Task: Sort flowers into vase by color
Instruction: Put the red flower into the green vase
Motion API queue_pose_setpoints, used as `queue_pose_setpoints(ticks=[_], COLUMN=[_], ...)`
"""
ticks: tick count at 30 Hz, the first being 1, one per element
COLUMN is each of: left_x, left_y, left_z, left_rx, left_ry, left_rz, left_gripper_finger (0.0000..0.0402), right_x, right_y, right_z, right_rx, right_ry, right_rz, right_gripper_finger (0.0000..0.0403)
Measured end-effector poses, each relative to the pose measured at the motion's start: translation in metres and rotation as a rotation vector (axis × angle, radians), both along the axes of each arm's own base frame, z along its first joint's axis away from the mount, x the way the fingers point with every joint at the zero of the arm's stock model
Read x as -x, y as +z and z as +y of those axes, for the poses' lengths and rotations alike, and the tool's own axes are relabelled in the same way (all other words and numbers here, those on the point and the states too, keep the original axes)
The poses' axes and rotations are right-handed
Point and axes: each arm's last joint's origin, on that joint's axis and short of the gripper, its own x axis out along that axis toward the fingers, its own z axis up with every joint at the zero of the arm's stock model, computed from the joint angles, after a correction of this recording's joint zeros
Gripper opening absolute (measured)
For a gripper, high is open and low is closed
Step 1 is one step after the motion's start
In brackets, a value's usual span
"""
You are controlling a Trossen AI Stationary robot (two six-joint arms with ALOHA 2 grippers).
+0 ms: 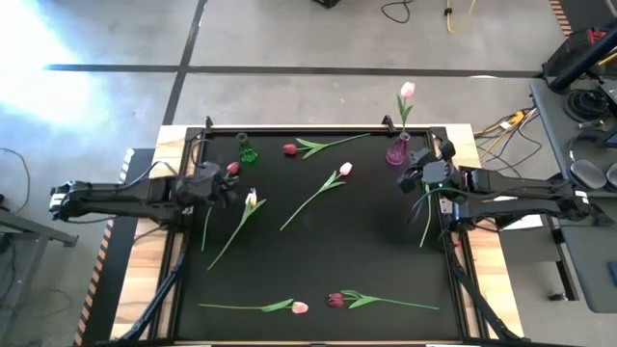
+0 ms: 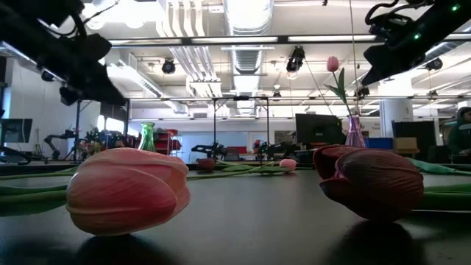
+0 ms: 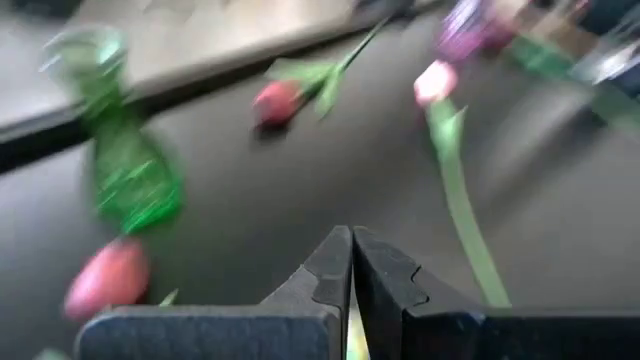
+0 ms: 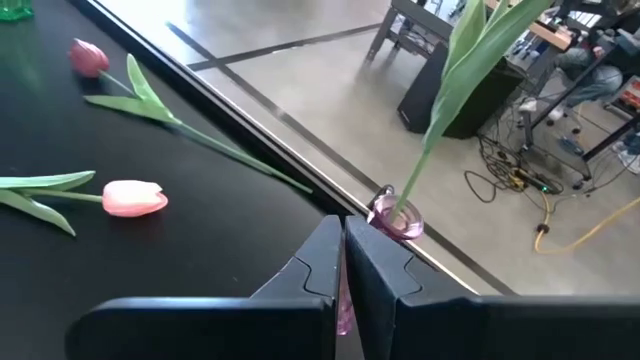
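One pale pink tulip (image 1: 407,91) already stands in the purple vase (image 1: 397,151), upper right. Green vase (image 1: 247,151), upper left, looks empty (hard to tell). About seven flowers lie on the black mat (image 1: 376,251). Left gripper (image 1: 224,189) closed and empty; right gripper (image 1: 413,180) closed on a thin green stem (image 1: 425,220).

My arms are dark and jointed, black cables looping near each wrist; my right tool (image 1: 416,180) shows a small green light.

Closed fingers (image 3: 352,275) face green vase (image 3: 125,165), scattered tulips (image 3: 280,100).
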Motion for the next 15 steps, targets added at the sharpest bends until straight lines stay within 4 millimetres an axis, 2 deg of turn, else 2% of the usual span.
queue_pose_setpoints(ticks=[4,7,11,15], left_x=[-0.005,-0.013,-0.026,-0.035], left_y=[0.011,0.012,0.006,-0.003], left_z=[0.001,0.003,0.012,0.029], left_rx=[0.081,0.139,0.193,0.262], left_ry=[0.062,0.075,0.073,0.046], left_rz=[0.205,0.347,0.520,0.642], left_gripper_finger=[0.0000,0.0000,0.0000,0.0000], right_x=[0.000,0.000,0.000,0.000], right_y=[-0.002,-0.002,-0.002,-0.002], right_z=[0.000,0.000,0.000,0.000], right_rx=[-0.002,-0.001,0.000,0.000], right_ry=[0.000,0.001,0.001,0.001], right_rz=[0.009,0.007,0.008,0.008], right_gripper_finger=[0.0012,0.0012,0.0012,0.0012])
